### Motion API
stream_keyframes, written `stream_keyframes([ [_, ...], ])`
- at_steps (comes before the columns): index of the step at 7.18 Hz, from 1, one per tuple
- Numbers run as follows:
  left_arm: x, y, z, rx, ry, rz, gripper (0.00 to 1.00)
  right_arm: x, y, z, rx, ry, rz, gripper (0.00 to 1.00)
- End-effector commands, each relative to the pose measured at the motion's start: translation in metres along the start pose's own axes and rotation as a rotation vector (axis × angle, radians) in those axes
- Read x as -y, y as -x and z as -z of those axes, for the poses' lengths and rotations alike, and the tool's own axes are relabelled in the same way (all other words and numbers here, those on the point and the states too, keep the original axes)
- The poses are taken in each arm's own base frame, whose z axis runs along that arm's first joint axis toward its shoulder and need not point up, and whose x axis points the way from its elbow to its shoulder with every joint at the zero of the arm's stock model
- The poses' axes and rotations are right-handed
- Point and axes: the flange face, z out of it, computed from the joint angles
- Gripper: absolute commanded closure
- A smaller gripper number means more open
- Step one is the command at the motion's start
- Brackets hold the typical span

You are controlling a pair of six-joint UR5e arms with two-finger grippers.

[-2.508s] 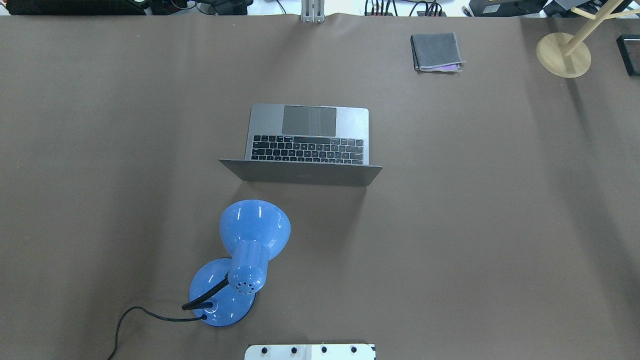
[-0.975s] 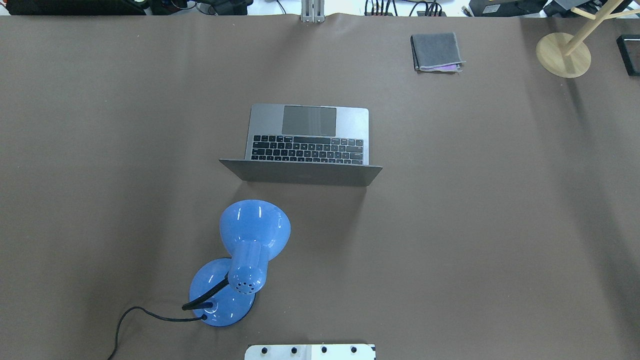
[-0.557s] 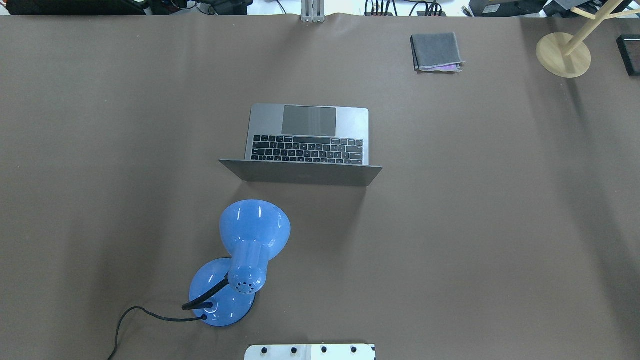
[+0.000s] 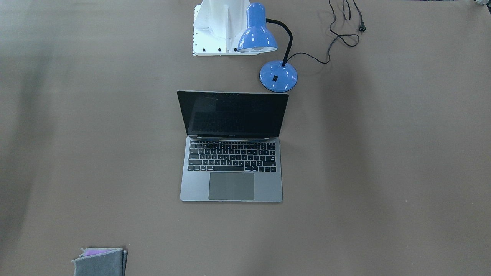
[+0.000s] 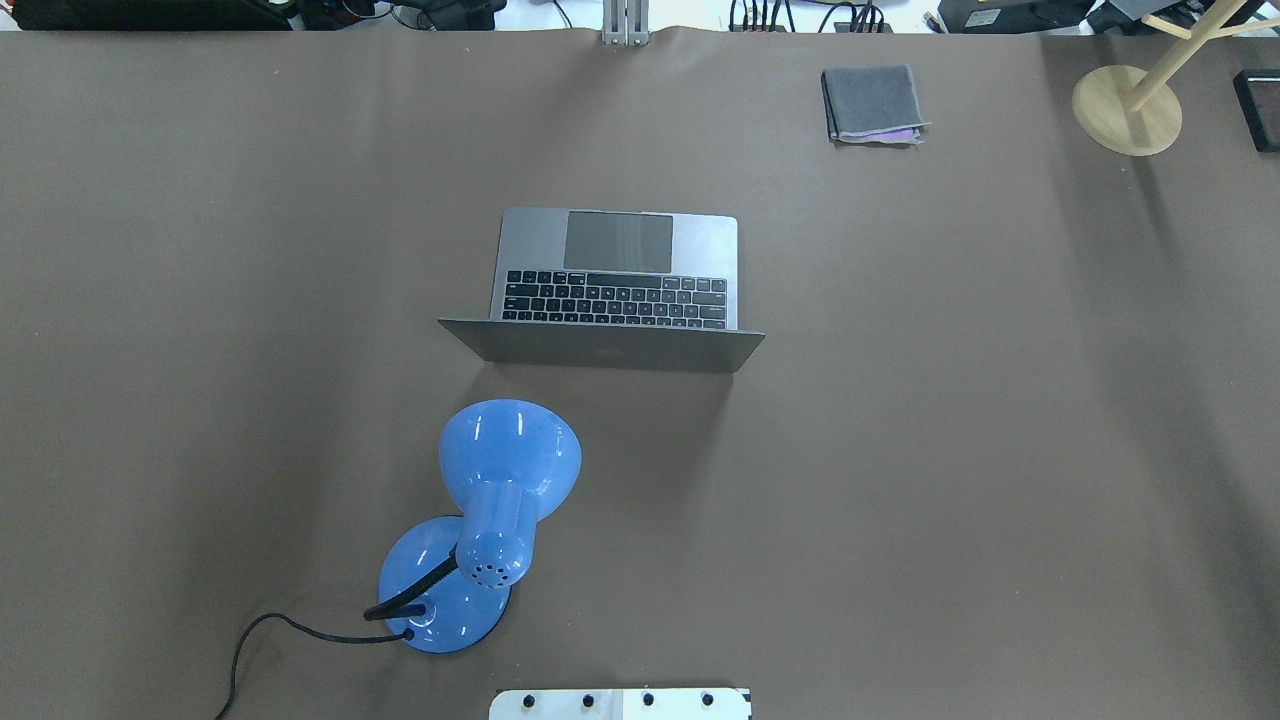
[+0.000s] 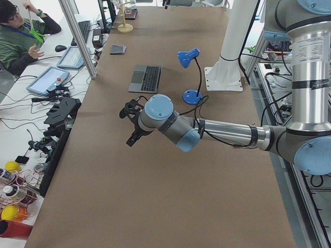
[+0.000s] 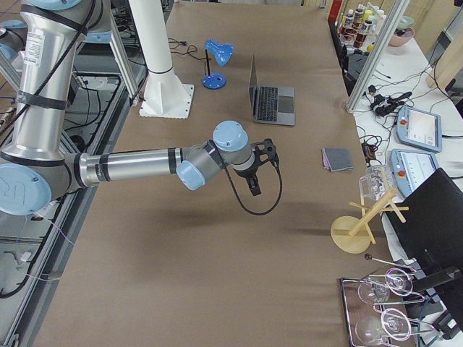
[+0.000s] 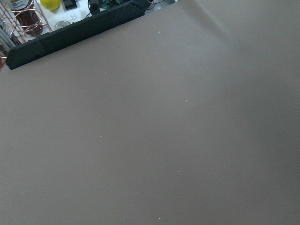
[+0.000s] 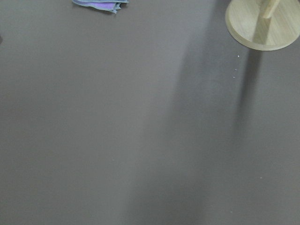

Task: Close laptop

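Note:
The laptop point(image 5: 615, 290) stands open in the middle of the brown table, its space-grey lid upright and its dark screen facing away from the robot. It also shows in the front-facing view point(image 4: 231, 168), the left view point(image 6: 146, 78) and the right view point(image 7: 271, 103). My left gripper point(image 6: 130, 139) hovers over bare table far from the laptop, toward the table's left end. My right gripper point(image 7: 255, 189) hovers toward the right end. Both show only in the side views, so I cannot tell whether they are open or shut.
A blue desk lamp point(image 5: 505, 470) with a black cord stands between the robot base point(image 4: 215, 27) and the laptop's lid. A folded grey cloth point(image 5: 872, 103) lies at the far right. A wooden stand point(image 5: 1127, 108) is at the far right corner.

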Motion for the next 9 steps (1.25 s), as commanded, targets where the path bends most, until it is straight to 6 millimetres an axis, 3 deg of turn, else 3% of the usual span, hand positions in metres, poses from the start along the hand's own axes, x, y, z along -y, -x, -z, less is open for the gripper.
stream_keyframes([
  [1,0.012,-0.056,-0.040,-0.129,-0.018,0.047,0.02,-0.005,0.053,-0.028,0.101,-0.031,-0.096,0.11],
  [3,0.050,-0.130,-0.084,-0.283,0.002,0.188,0.03,-0.005,0.117,-0.048,0.135,-0.032,-0.192,0.25],
  [4,0.057,-0.173,-0.111,-0.357,0.047,0.225,0.03,-0.011,0.154,-0.048,0.181,-0.002,-0.266,0.46],
  [5,0.064,-0.201,-0.124,-0.410,0.064,0.220,0.19,-0.019,0.183,-0.047,0.223,0.035,-0.306,0.69],
  [6,0.064,-0.214,-0.129,-0.437,0.084,0.242,0.77,-0.024,0.197,-0.050,0.241,0.058,-0.300,0.96],
  [7,0.058,-0.232,-0.142,-0.469,0.107,0.218,1.00,-0.027,0.203,-0.052,0.248,0.072,-0.292,1.00],
  [8,0.054,-0.256,-0.152,-0.508,0.134,0.203,1.00,-0.030,0.213,-0.053,0.257,0.073,-0.276,1.00],
  [9,0.064,-0.287,-0.161,-0.559,0.164,0.245,1.00,-0.036,0.234,-0.056,0.265,0.069,-0.308,1.00],
])
